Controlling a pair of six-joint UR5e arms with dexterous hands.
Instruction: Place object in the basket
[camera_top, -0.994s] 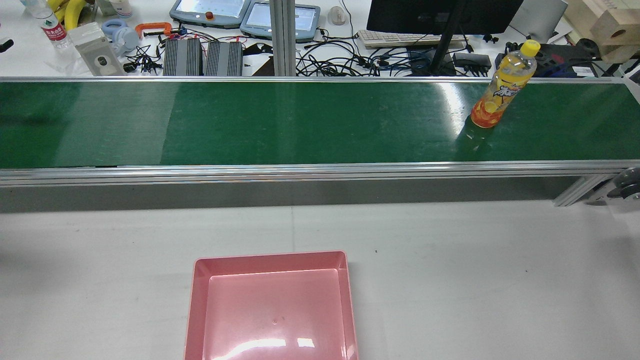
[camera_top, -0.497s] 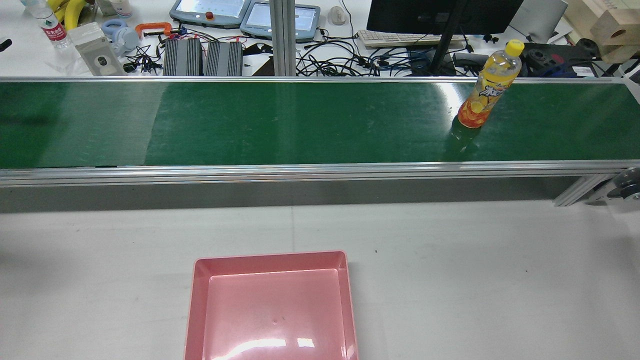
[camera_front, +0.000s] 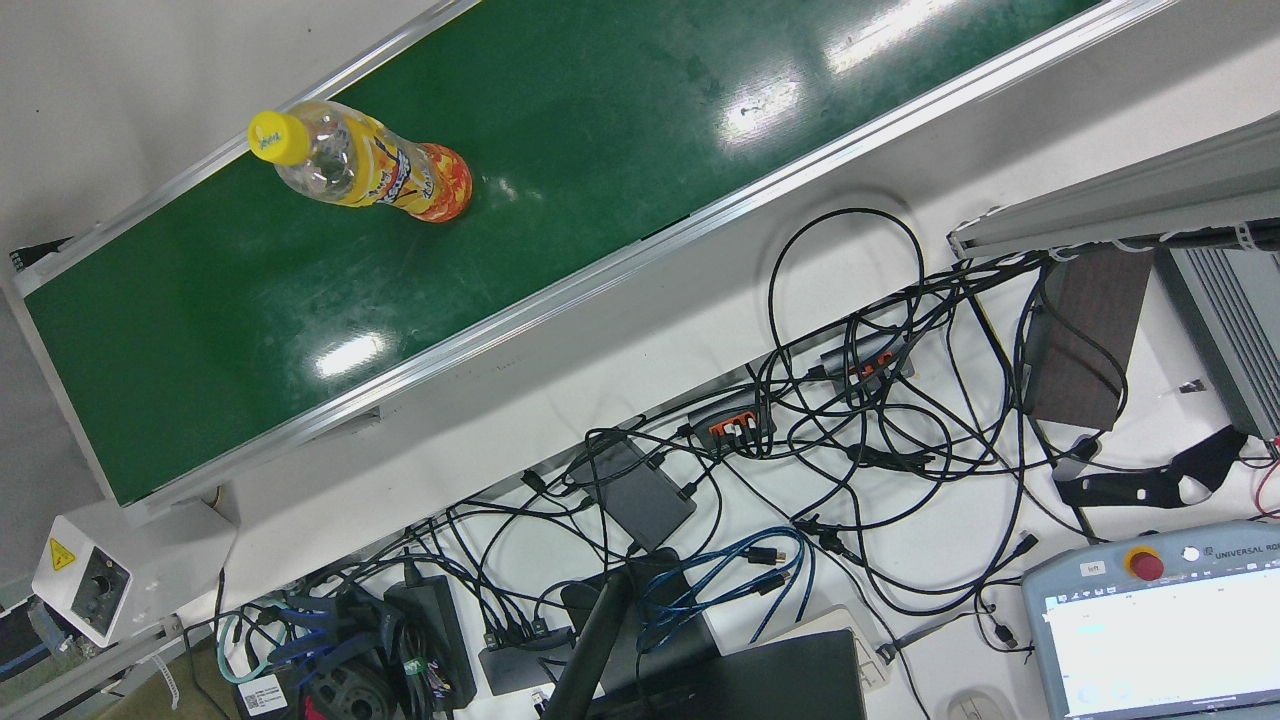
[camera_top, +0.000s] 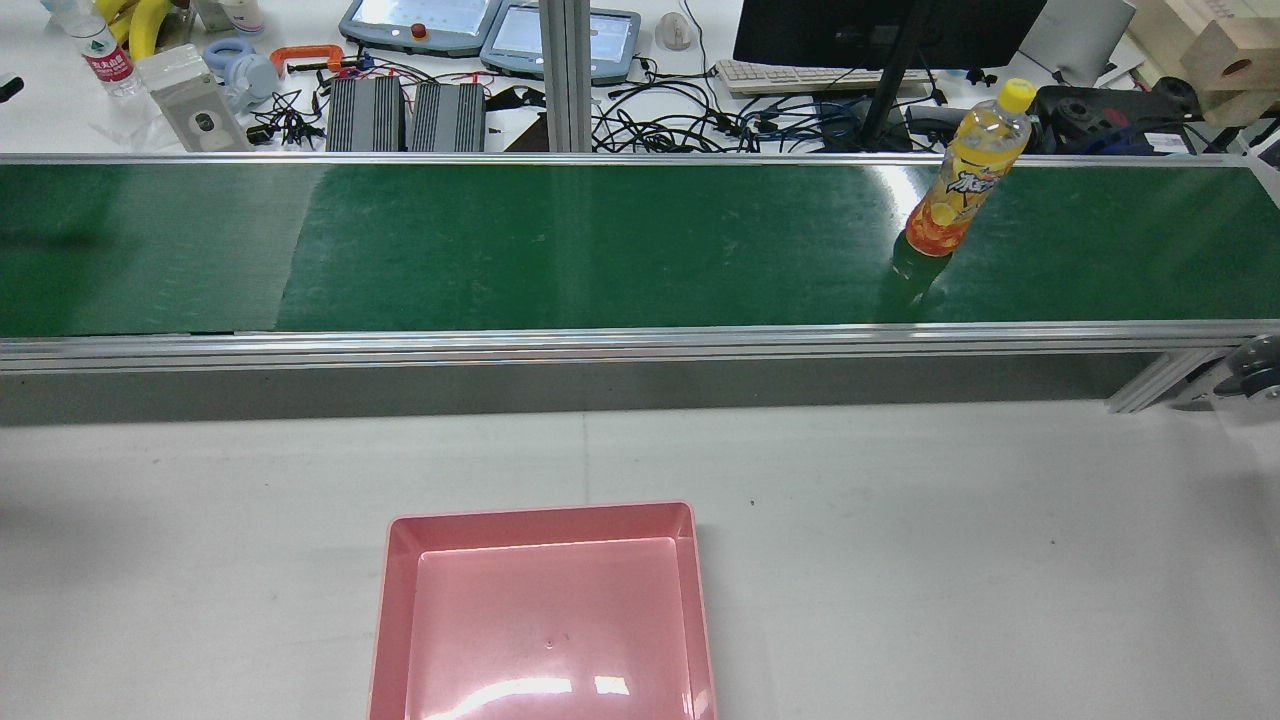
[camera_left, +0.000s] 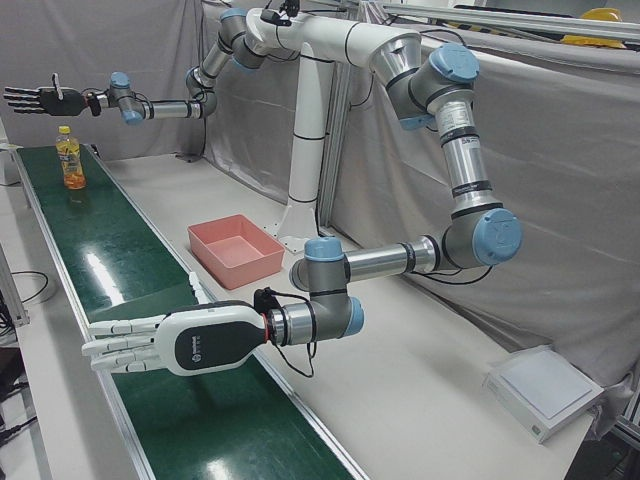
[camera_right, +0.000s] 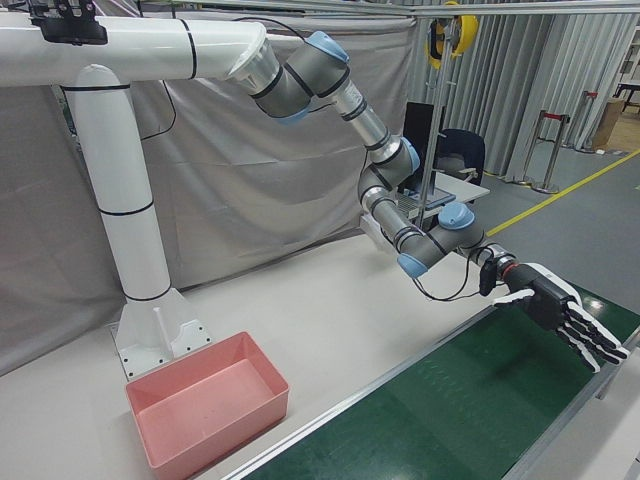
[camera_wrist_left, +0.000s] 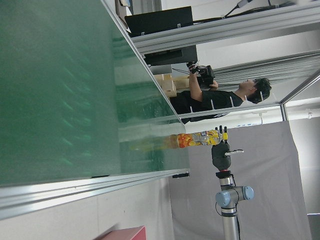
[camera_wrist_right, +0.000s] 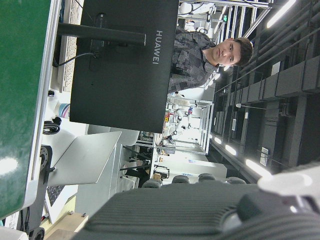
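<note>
An orange drink bottle with a yellow cap stands upright on the green conveyor belt, towards the right end in the rear view; it also shows as the bottle. The pink basket sits empty on the white table, near the pedestal. My right hand hovers open, fingers flat, above the belt's end just beyond the bottle. My left hand is open over the other end of the belt, far from the bottle.
Behind the belt a desk carries tangled cables, teach pendants, a keyboard and a monitor. A person stands beyond that desk. The white pedestal rises behind the basket. A white box lies at the table's near corner.
In the rear view the bottle has ridden the belt leftward, still upright. The basket has not moved.
</note>
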